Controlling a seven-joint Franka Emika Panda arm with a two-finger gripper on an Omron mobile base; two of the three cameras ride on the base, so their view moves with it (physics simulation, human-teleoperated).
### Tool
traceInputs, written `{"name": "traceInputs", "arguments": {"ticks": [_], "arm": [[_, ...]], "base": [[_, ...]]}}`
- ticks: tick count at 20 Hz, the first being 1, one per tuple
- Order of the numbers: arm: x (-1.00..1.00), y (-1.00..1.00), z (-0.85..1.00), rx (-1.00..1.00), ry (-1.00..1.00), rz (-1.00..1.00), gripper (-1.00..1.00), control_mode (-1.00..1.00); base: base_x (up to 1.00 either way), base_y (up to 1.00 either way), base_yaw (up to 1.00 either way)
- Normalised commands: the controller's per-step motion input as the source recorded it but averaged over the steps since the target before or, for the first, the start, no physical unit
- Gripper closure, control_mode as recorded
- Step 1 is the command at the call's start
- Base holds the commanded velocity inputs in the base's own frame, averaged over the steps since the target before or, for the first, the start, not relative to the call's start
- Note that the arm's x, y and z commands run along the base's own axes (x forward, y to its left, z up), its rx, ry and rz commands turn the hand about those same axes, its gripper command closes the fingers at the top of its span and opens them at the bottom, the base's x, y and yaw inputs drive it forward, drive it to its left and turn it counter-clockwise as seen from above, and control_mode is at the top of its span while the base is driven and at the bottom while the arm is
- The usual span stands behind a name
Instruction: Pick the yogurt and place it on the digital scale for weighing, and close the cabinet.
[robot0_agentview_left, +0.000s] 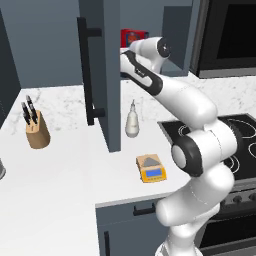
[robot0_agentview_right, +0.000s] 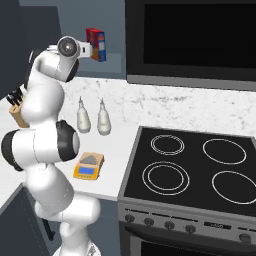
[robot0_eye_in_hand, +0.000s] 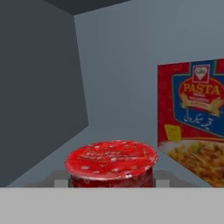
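- Hand view, nearest: yogurt (robot0_eye_in_hand: 111, 164) sits at 6 o'clock, dead centre and very close, on the cabinet shelf (robot0_eye_in_hand: 65, 162). Red foil-like lid with pale print faces up; the cup wall below it is mostly cut off.
- Pincer: fingertips not discernible past the cup. Pale blocks flank the cup at 8 and 4 o'clock, possibly the fingers. Cannot tell whether it is spread, closing or already pinching.
- Handling, judged: small light cup, stiff enough around the wall, thin lid soft and easily dented. Smooth side is probably slippery, so moderate squeeze.
- Where to hold, judged: across the cup wall below the lid rim, one finger on each side, so the rim acts as a stop. Avoid pressing on the lid.
- Pasta box (robot0_eye_in_hand: 192, 122) stands upright at 3 o'clock of the cup, just beside it but apart. Risk, judged: lifting out on that side could brush it.
- Left base view: arm reaches up past the open cabinet (robot0_agentview_left: 100, 75) door with its long black handle (robot0_agentview_left: 90, 75).
- Desk (robot0_agentview_left: 60, 165) below: digital scale (robot0_agentview_left: 152, 169) lies flat at 6 o'clock of the cabinet opening, weighing plate bare, a white bottle (robot0_agentview_left: 132, 121) behind it.
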Motion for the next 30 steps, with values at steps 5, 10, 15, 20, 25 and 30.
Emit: {"name": "traceInputs", "arguments": {"ticks": [5,10,15,20,25,30], "arm": [[0.19,0.12,-0.05,0.0,0.0,0.0,1.0,-1.0],[-0.4,0.09,0.0,0.05,-0.12,0.0,1.0,-1.0],[-0.97,0.0,0.0,0.17,-0.18,0.0,1.0,-1.0],[-1.0,0.0,-0.03,0.14,-0.23,0.0,1.0,-1.0],[-1.0,-0.19,0.0,0.05,-0.23,0.0,1.0,-1.0],[-1.0,-0.92,0.01,0.01,-0.05,0.01,1.0,-1.0]], "base": [[0.0,0.0,0.0],[0.0,0.0,0.0],[0.0,0.0,0.0],[0.0,0.0,0.0],[0.0,0.0,0.0],[0.0,0.0,0.0]]}}
